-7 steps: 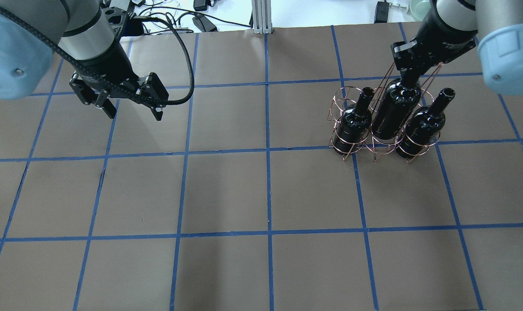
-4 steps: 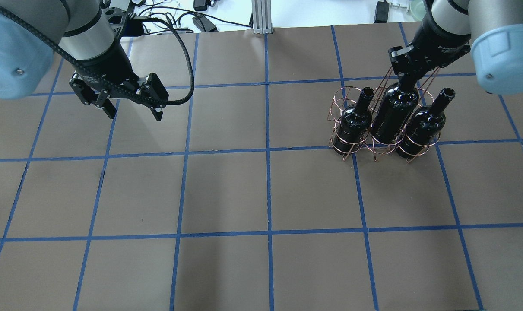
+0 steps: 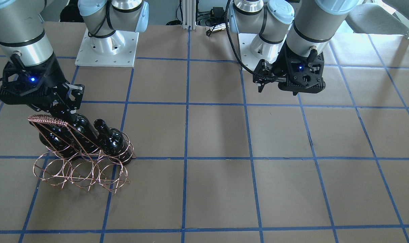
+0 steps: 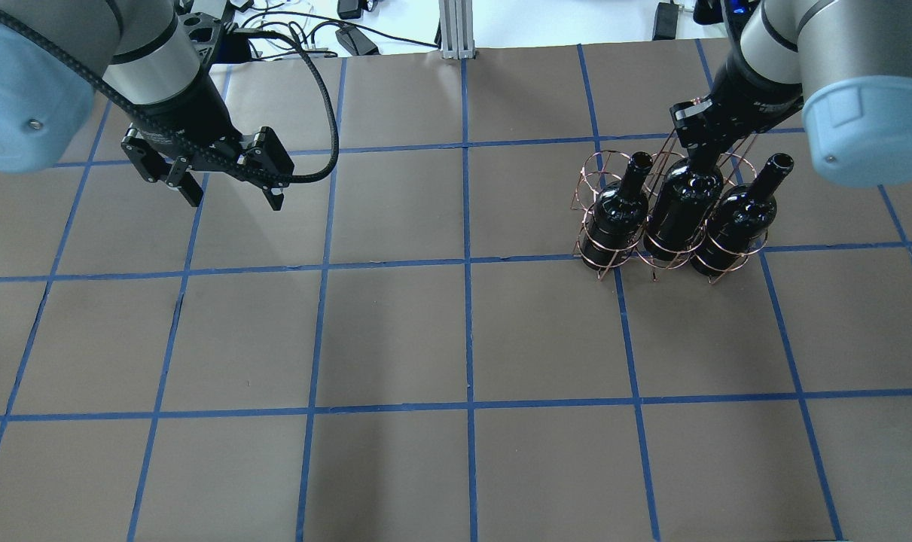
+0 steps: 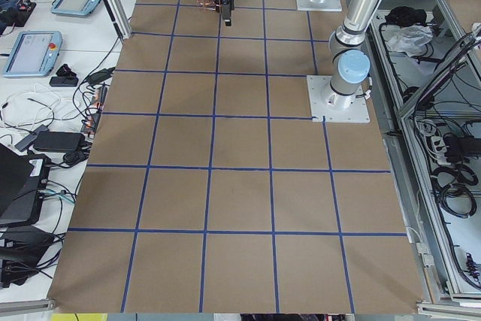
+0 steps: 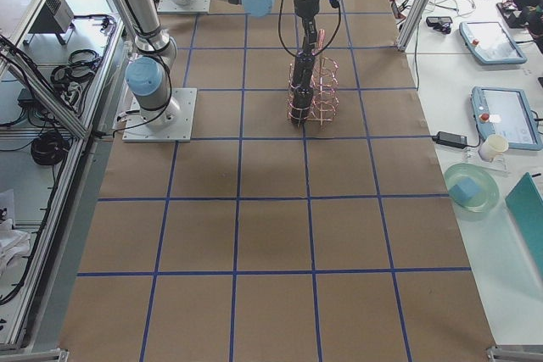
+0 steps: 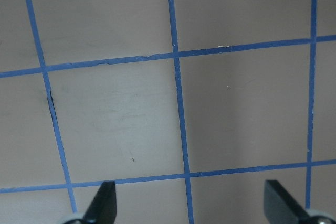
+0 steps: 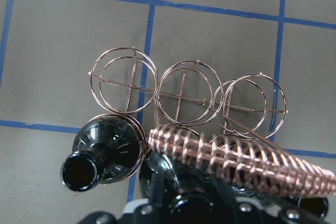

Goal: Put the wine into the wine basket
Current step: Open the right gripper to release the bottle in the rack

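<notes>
The wine (image 4: 681,203), a glossy black bottle, stands upright in the middle ring of the wine basket (image 4: 605,260), in the row of three rings nearer the robot. The right end effector (image 4: 703,147) is closed around its short neck from above, so the neck is hidden. Whether the base rests on the surface (image 4: 463,339) cannot be told. A second bottle (image 4: 617,211) and a third bottle (image 4: 738,214), both equally black, fill the rings on either side of it, each with its open mouth uncovered. The three rings of the farther row stand open, and the brown surface shows through them in the right wrist view. The woven-wire handle (image 3: 49,119) arches over the middle of the carrier, just beside the gripped neck. The basket sits on the robot's right half of the surface, close to a crossing of the blue tape lines (image 4: 467,260). Well apart, over the robot's left half, the left end effector (image 4: 233,199) hangs above the surface with its fingers (image 7: 102,205) spread wide, holding nothing.
</notes>
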Controlling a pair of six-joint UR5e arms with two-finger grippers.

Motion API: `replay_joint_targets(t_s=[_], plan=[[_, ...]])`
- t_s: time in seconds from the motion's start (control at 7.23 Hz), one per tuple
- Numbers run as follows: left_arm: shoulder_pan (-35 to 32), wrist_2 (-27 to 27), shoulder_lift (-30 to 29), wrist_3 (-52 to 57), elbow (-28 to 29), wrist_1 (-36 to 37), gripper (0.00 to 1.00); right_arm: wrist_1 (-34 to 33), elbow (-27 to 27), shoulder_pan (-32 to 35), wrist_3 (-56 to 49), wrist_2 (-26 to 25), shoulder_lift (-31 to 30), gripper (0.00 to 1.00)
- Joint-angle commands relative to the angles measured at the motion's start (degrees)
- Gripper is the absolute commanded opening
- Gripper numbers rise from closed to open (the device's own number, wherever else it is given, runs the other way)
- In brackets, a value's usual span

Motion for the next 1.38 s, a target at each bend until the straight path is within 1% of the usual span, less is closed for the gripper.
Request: replay_joint_targets(t_s=[0.0,0.28,0.55,0.97,1.11,1.25], plan=[[0.06,0.00,-0.03,-0.05,-0.06,0.18,1.00,-2.09,1.80,0.00,-0.04,-0.07,0.10,0.00],[-0.03,0.00,0.06,-0.05,-0.50,0.26,1.00,-4.63,2.76,0.00,-0.04,-0.07,1.94,0.00],[-0.03,0.00,0.06,-0.05,-0.76,0.62,1.00,-5.78,3.65,-0.09,-1.26,-0.34,2.13,0.00],[-0.03,0.00,0.06,-0.05,-0.85,1.14,1.00,-6.04,3.65,-0.09,-1.35,-0.16,3.09,0.00],[0.06,0.09,0.06,0.04,-0.85,1.23,1.00,-5.87,3.48,-0.09,-0.57,-0.42,2.92,0.28],[0.06,0.00,-0.03,-0.13,-0.85,1.23,1.00,-5.52,2.95,0.09,0.39,-1.03,2.31,0.99]])
